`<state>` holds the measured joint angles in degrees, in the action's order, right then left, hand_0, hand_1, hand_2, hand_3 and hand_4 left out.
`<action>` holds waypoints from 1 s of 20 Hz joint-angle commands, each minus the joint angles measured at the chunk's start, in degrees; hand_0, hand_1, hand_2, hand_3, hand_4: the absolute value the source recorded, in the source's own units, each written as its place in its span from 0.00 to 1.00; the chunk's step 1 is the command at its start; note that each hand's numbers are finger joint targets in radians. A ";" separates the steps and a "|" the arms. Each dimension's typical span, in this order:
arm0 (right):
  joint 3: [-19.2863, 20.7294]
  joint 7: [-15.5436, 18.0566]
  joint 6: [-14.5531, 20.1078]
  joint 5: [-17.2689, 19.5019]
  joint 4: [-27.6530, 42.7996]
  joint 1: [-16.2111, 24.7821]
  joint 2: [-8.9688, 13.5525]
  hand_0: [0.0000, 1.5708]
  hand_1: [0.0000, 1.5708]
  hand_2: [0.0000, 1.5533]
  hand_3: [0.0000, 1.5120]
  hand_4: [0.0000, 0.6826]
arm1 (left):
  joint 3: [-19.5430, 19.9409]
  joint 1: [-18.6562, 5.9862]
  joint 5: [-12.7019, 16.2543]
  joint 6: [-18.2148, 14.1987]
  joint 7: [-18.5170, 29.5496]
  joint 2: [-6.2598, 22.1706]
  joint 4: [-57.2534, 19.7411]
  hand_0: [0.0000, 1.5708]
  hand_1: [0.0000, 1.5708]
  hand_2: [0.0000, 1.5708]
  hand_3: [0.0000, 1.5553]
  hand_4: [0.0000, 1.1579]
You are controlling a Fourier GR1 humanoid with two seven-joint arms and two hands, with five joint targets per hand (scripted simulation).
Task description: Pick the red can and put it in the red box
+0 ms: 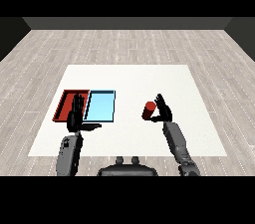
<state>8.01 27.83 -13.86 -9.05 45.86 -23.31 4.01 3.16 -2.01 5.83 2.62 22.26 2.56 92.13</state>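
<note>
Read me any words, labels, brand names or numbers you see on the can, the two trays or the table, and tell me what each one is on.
None: no text can be read anywhere.
red can: plain red, no label shows.
red tray: no marking.
light blue tray: no marking.
table: plain white, no print.

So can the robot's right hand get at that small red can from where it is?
Probably yes. The right hand is open right beside the small red cylindrical can on the white table, with nothing between them; whether they touch is unclear.
</note>
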 commanded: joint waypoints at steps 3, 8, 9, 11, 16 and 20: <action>0.02 1.74 -1.10 -0.02 -5.87 -3.96 -0.21 0.00 0.00 0.00 0.00 0.00 | -0.95 4.18 -0.51 -0.02 -1.13 0.00 5.16 0.00 0.00 0.00 0.00 0.00; 0.40 2.67 -1.46 -0.98 -6.72 -3.42 -0.44 0.00 0.00 0.00 0.00 0.00 | -0.09 4.10 -0.24 0.18 1.26 -0.19 3.48 0.00 0.00 0.00 0.00 0.00; -2.01 -0.93 1.71 -0.24 -0.81 -0.68 -3.41 0.00 0.00 0.00 0.00 0.00 | 0.25 -1.02 -1.02 -0.28 0.94 0.15 -1.39 0.00 0.00 0.00 0.00 0.00; -0.45 0.72 0.63 -0.71 -4.14 -4.14 -1.39 0.00 0.00 0.00 0.00 0.00 | -0.22 1.01 -0.51 0.72 -1.87 0.93 2.51 0.00 0.00 0.00 0.00 0.00; -0.61 3.87 2.71 0.91 -11.65 -8.42 -3.39 0.00 0.00 0.00 0.00 0.00 | -1.36 3.00 -1.84 -0.40 1.47 -0.95 1.51 0.00 0.00 0.00 0.00 0.00; 0.92 4.62 -1.29 -0.32 -16.79 -10.23 -1.42 0.00 0.00 0.00 0.00 0.00 | 0.37 0.27 -0.15 -0.06 -0.01 0.03 0.94 0.00 0.00 0.00 0.00 0.00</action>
<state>8.29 31.62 -13.96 -9.04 32.66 -32.19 2.23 3.04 -1.37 5.12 2.27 22.64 2.26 93.01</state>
